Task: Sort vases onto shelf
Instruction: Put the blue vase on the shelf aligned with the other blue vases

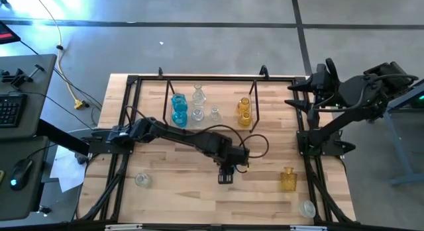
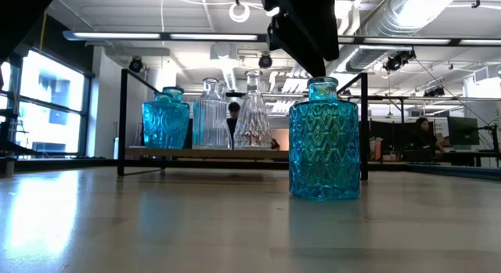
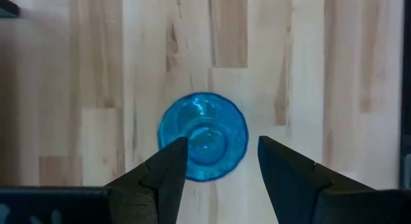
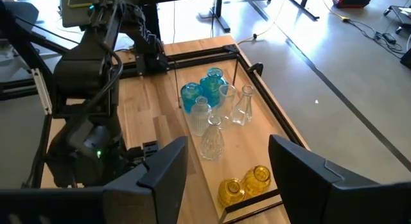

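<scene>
The wooden worktop (image 1: 192, 191) is the largest thing here, and a black frame (image 1: 122, 118) edges it. At its far side stands the shelf (image 1: 211, 82), a low rack of thin black rods. On the shelf there are two blue vases (image 1: 179, 110) at one end, three clear vases (image 1: 198, 93) in the middle and two amber vases (image 1: 244, 110) at the other end; in the low view the blue ones (image 2: 165, 116) and the clear ones (image 2: 210, 113) stand upright in a row.

The left arm (image 1: 172, 135) reaches across the worktop to its middle. The left gripper (image 3: 221, 156) points straight down over a blue vase (image 3: 203, 145), which stands upright on the worktop, well apart from the shelf and nearer to the front. The fingers (image 3: 168, 169) stand apart above the vase's top. In the low view this vase (image 2: 324, 140) rests with its bottom on the wood.

The right arm (image 1: 351, 92) waits folded at the right edge of the worktop, and the right gripper (image 4: 228, 166) is partly open and holds nothing.

Three more vases stand loose near the front: an amber vase (image 1: 287, 179) on the right, a clear vase (image 1: 307, 208) at the front right corner, and a clear vase (image 1: 142, 180) on the left.
</scene>
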